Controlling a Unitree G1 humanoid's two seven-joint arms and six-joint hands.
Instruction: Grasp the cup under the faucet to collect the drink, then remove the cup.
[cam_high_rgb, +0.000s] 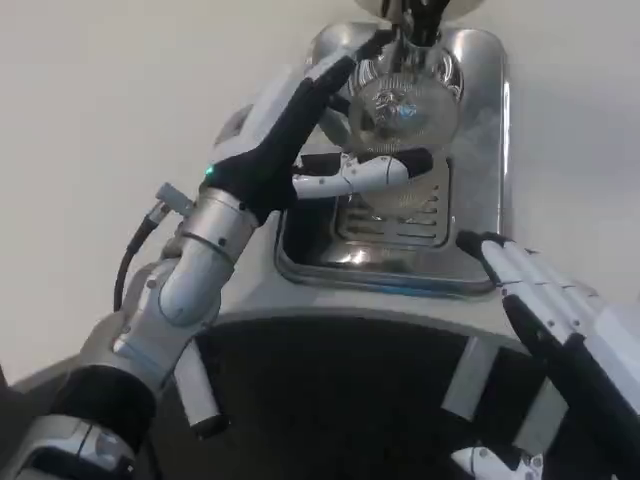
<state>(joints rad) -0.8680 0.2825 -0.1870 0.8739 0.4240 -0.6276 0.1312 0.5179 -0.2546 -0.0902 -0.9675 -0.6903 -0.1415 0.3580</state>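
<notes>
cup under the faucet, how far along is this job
Done: the left hand has its fingers around the clear cup, which sits below the faucet over the metal drip tray. In hand: collecting; whether drink is flowing can't be told. Left: pulling the left hand back from the cup. The right hand waits open.

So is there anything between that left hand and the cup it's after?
Nothing visible stands between them. The left hand is already at the clear cup on the metal drip tray, with fingers on both of its sides. The faucet hangs just above the cup's rim. The right hand waits by the tray's near corner.
</notes>
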